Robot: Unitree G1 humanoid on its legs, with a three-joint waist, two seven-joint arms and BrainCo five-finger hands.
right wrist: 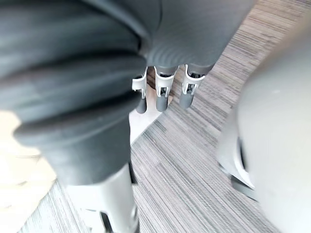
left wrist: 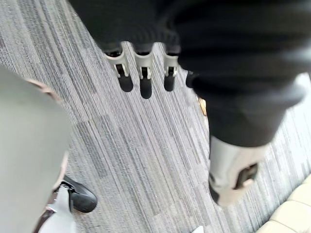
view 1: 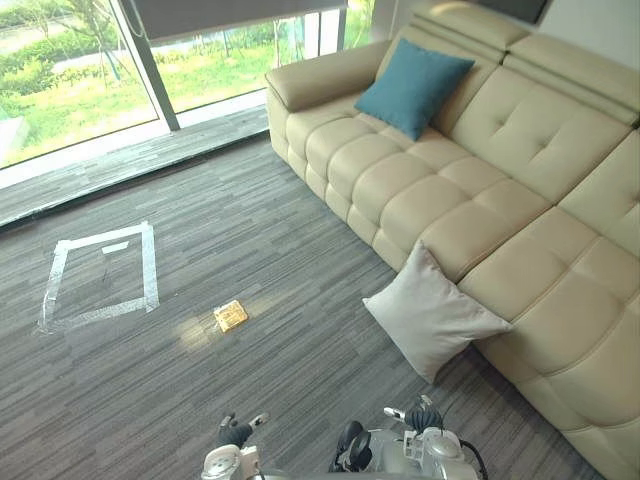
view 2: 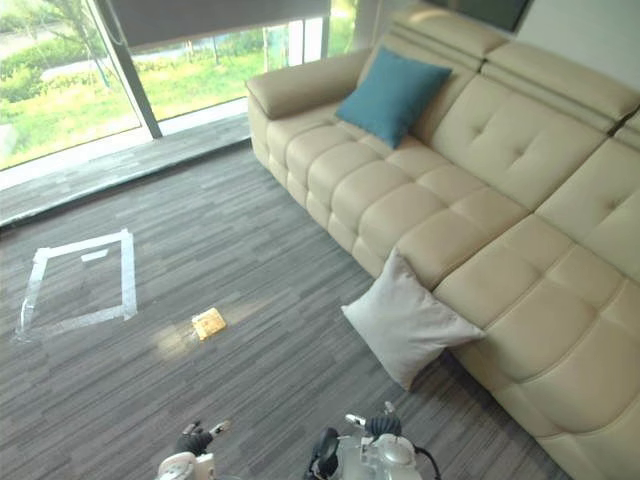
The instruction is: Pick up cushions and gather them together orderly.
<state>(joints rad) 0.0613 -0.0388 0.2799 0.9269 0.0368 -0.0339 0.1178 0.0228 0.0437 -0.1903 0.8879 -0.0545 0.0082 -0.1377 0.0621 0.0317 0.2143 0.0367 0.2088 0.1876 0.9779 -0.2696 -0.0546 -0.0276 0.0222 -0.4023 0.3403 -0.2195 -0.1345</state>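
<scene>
Pale grey square fabric cushion (view 1: 432,315) leans on cream leather sofa (view 1: 520,150); left hand (left wrist: 142,77), right hand (right wrist: 162,94) slack, empty. Floor-level reach risks a slipping grip.

A dark ribbed cover (left wrist: 136,22) tops the left hand (left wrist: 144,68); its silver fingers (left wrist: 124,73) end in rounded dark tips. The right hand (right wrist: 163,92) matches.

The sofa (view 1: 520,180) was cream, tufted in squares. Far ahead of the right hand (right wrist: 163,92) sat a teal cushion (view 1: 412,86), and nearer it a pale cushion (view 1: 432,312), grey-white. The carpet (view 1: 300,250) was grey with fine darker streaks. Ahead of the left hand (left wrist: 145,73) were an orange-yellow flat object (view 1: 230,316) and silvery-white tape (view 1: 150,265). Both hands were silver, dark-tipped, with black ribbed covers.
</scene>
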